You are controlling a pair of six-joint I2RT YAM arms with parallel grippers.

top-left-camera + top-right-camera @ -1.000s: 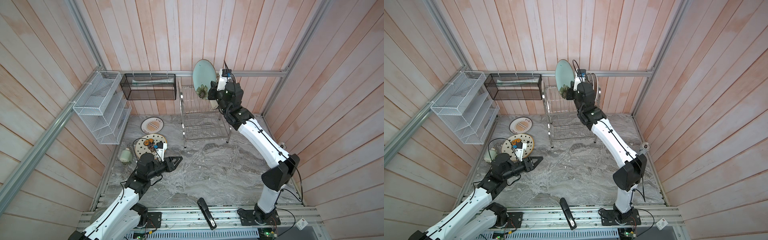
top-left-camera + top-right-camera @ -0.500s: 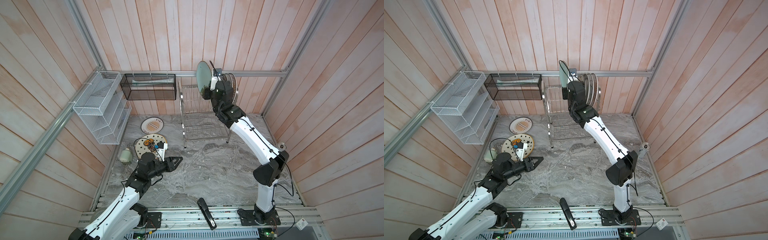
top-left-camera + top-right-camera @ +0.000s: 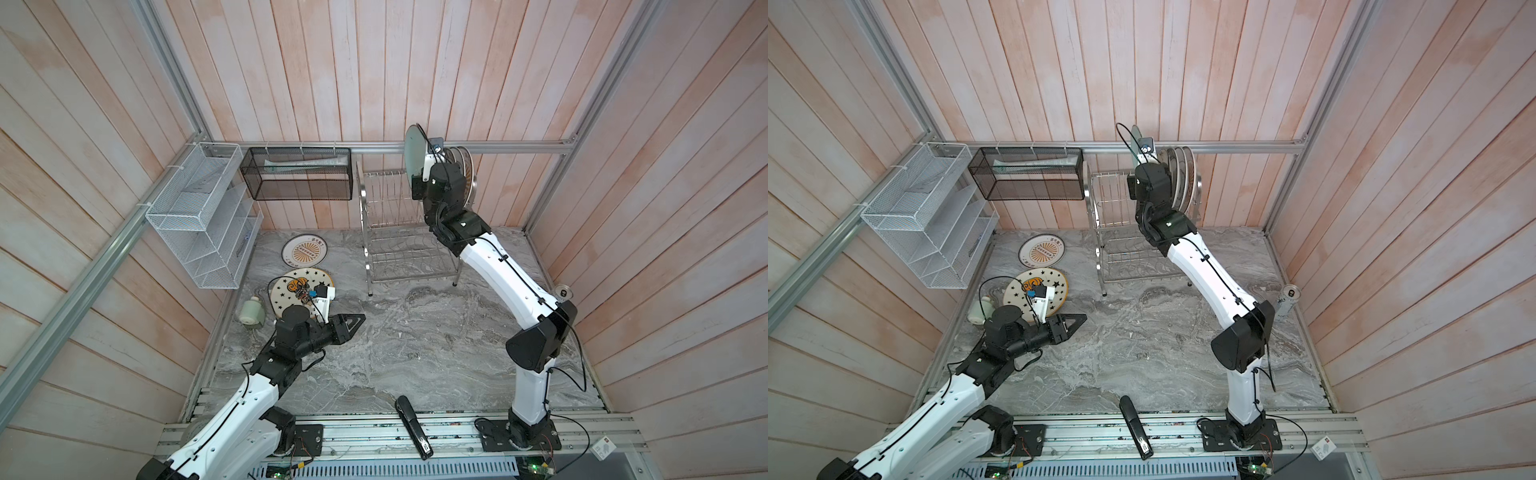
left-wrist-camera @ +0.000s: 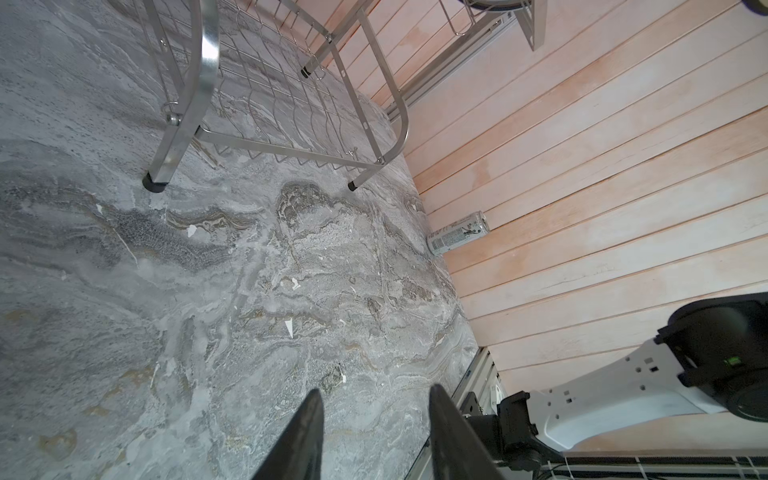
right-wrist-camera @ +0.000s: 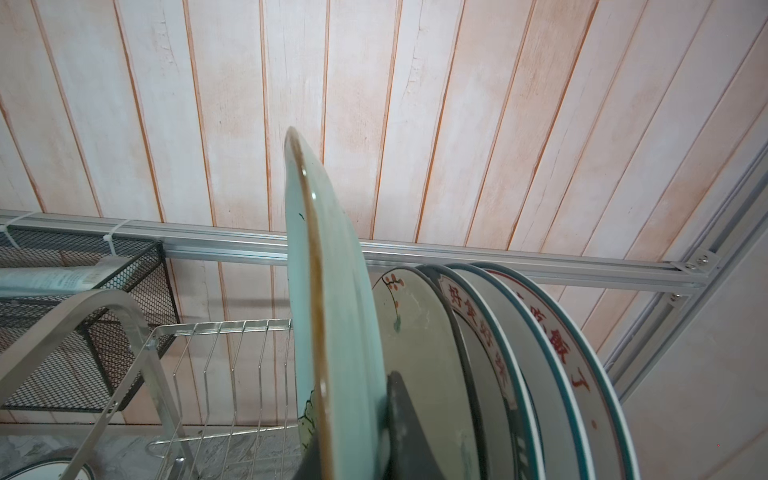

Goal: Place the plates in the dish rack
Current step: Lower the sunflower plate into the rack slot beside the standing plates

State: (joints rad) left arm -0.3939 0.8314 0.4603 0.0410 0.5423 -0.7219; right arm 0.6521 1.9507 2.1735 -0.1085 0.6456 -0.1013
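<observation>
Two plates lie flat on the table (image 3: 415, 340), the sunburst plate (image 3: 304, 250) and the star plate (image 3: 291, 291). The left pincer (image 4: 374, 390) hangs half-open and empty over bare marble. The right pincer (image 5: 353, 440) is clamped on the pale green plate (image 5: 332, 291), held on edge above the dish rack (image 3: 363, 208), just beside the flower plate (image 5: 415, 332) already slotted up top. I'd keep it upright, line its bottom rim up with the free slot, lower it straight, and let go only once it's seated.

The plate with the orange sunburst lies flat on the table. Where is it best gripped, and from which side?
The sunburst plate lies flat, so only its rim offers the jaws an edge; probably take the rim on the side facing the left gripper, coming in low from there.
</observation>
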